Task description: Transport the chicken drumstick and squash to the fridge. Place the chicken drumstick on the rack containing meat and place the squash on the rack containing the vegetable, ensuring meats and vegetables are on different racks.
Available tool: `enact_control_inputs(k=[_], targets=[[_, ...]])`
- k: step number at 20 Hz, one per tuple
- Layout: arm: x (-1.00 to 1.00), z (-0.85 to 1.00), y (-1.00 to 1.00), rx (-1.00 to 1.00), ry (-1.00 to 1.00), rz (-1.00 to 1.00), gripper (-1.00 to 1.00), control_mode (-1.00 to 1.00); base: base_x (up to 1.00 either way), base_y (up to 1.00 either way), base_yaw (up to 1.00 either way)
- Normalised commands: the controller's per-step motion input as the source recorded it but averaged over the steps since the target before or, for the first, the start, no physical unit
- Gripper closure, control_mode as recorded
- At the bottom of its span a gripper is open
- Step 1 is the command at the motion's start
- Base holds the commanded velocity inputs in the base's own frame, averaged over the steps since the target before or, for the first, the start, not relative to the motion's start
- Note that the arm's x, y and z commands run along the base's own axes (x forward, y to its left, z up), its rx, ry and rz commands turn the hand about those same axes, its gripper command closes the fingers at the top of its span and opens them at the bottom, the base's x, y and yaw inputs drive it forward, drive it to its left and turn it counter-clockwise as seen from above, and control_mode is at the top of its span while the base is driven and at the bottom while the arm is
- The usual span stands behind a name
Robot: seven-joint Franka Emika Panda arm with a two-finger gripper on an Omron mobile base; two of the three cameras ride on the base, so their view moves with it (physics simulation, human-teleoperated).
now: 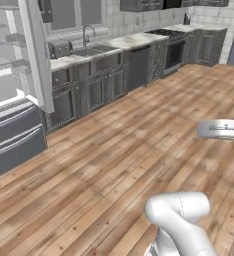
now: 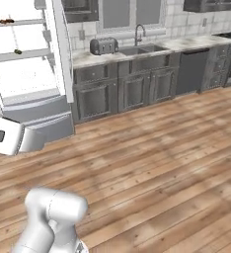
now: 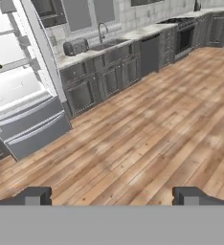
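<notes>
Fridge point(image 2: 33, 74): door open. Meat point(image 2: 7, 21) on upper rack; vegetable point(image 2: 18, 51) on lower rack. Pincer point(image 3: 112, 195): spread, empty, over floor. Drumstick, squash: both in fridge; both placements judged done.

The tall white-grey open fridge point(image 2: 23, 74) is placed left of the dark cabinet run; a small reddish-brown meat lump point(image 2: 7, 21) lies on its upper shelf, a stubby dark-green vegetable point(image 2: 18, 51) on the lower.
</notes>
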Motion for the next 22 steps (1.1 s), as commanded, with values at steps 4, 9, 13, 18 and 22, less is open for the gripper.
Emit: enact_control_inputs(k=[4,9,13,18,22], targets=[[0.0,0.0,0.0,0.0,0.0,0.0,-1.0,1.0,-1.0,-0.67,-0.37],[0.0,0.0,0.0,0.0,0.0,0.0,-1.0,1.0,-0.94,-1.0,-0.3],[0.0,0.0,0.0,0.0,0.0,0.0,-1.0,1.0,-0.54,-1.0,-0.12],[0.0,0.0,0.0,0.0,0.0,0.0,-1.0,1.0,-0.36,-1.0,0.0],[0.0,0.0,0.0,0.0,0.0,0.0,-1.0,1.0,-0.43,-1.0,0.03]])
